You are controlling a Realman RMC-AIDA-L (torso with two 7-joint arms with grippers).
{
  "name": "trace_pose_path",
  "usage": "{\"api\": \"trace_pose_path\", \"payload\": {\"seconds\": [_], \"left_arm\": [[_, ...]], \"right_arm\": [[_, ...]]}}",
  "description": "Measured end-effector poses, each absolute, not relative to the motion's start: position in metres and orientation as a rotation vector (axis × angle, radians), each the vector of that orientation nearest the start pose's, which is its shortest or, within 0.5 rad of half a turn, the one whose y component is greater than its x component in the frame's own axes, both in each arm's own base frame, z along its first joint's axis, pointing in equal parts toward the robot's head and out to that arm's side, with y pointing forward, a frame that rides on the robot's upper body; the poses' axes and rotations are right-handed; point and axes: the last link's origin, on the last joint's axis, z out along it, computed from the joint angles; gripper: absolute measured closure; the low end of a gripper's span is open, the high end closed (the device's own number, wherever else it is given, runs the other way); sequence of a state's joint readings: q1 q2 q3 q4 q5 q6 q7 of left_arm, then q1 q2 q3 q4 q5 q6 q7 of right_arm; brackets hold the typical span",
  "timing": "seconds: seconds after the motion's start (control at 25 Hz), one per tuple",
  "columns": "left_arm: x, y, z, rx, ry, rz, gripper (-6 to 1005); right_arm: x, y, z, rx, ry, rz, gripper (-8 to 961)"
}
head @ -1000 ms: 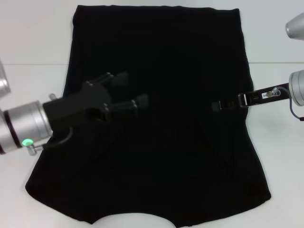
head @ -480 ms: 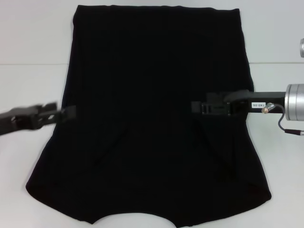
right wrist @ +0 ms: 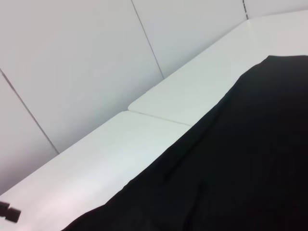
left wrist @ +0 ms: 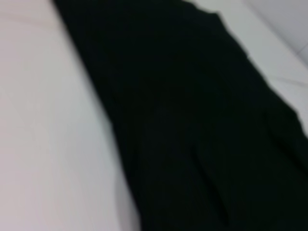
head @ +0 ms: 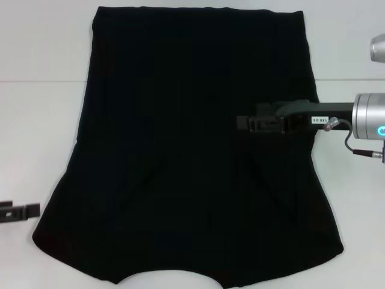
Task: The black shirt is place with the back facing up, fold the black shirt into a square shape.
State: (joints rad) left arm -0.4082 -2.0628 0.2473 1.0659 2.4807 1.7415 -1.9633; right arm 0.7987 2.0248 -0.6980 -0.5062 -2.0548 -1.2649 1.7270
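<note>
The black shirt (head: pixel 192 78) lies flat on the white table (head: pixel 36 132) and fills most of the head view, plain side up, with its sleeves tucked in and soft creases near the lower half. My right gripper (head: pixel 243 124) reaches in from the right and hovers over the shirt's right-middle area. At the left edge of the view, only the tip of my left gripper (head: pixel 24 211) shows, beside the shirt's lower left corner and off the fabric. The left wrist view shows the shirt (left wrist: pixel 202 125) next to bare table. In the right wrist view the shirt (right wrist: pixel 240 168) covers the lower right.
White table surface (head: pixel 355 241) borders the shirt on both sides, with a seam line (head: pixel 42 81) across it. White wall panels (right wrist: pixel 72 57) stand beyond the table. The left gripper's tip (right wrist: pixel 9 211) appears small and far off in the right wrist view.
My left arm has pulled back off the shirt, leftward and toward the near edge, until only its tip shows. My right gripper has moved farther in over the shirt and slightly away from me.
</note>
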Motion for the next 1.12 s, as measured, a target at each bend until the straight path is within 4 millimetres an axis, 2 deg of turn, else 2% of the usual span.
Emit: {"api": "trace_pose_path", "payload": {"seconds": [0.2,0.6,0.84,1.12], "left_arm": [[-0.358,0.275,0.095,-2.227,-1.47,-0.282,51],[-0.355,0.289,0.073,-2.317,-1.441,-0.182,53],[-0.352,0.291,0.067,-2.36,-1.425,-0.161,66],[-0.347,0.294,0.059,-2.398,-1.415,-0.141,150]], "right_arm": [[0.21,0.417,-0.005,-2.597,0.93,0.599,73],[0.208,0.417,-0.004,-2.593,0.94,0.61,74],[0.208,0.418,-0.003,-2.587,0.942,0.621,73],[0.209,0.418,-0.002,-2.583,0.941,0.618,73]]}}
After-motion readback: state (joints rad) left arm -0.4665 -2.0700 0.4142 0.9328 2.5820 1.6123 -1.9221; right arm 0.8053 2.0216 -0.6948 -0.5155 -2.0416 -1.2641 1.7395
